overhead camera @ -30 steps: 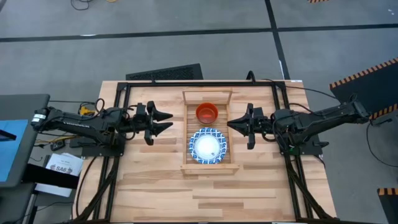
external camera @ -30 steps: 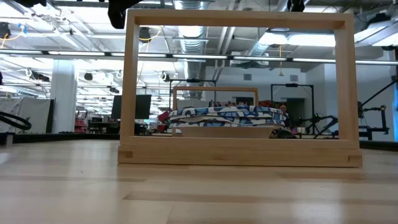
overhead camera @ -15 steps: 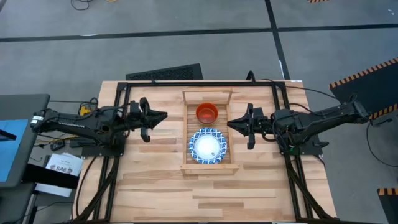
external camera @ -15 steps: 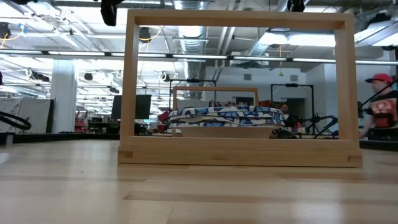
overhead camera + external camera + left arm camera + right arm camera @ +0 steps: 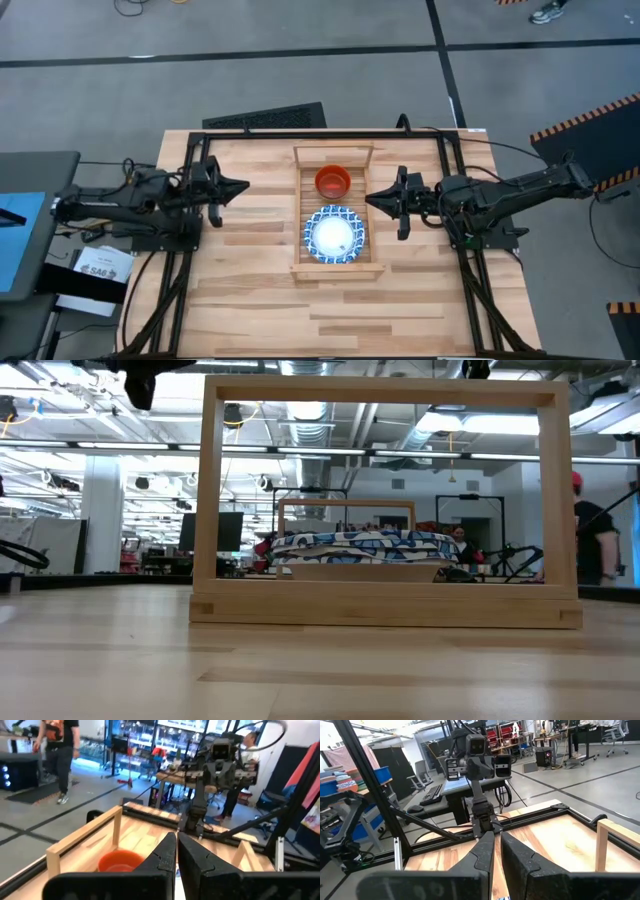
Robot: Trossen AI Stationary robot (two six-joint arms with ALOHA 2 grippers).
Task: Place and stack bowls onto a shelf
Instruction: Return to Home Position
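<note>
The shelf [image 5: 300, 215] lies along the middle of the table. An orange-red bowl [image 5: 331, 181] sits in its far part and shows in the left wrist view too [image 5: 120, 861]. A white bowl with a blue patterned rim [image 5: 335, 235] sits in its near part and shows through the shelf's end frame in the low view [image 5: 365, 545]. My left gripper [image 5: 243, 186] hovers shut to the left of the shelf, pointing at it, holding nothing. My right gripper [image 5: 370, 198] hovers slightly open just right of the shelf's right rail, also empty.
A black metal frame [image 5: 200, 140] runs around the tabletop's far and side edges. A black ridged mat [image 5: 265, 116] lies beyond the far edge. Bare wood [image 5: 340, 310] stretches from the shelf toward the near edge. A person [image 5: 595, 530] stands in the room behind.
My left gripper has shut its fingers on nothing and drawn back from the shelf toward the table's left edge. The bowls and the shelf have kept their places. A person has walked across the room behind the table.
</note>
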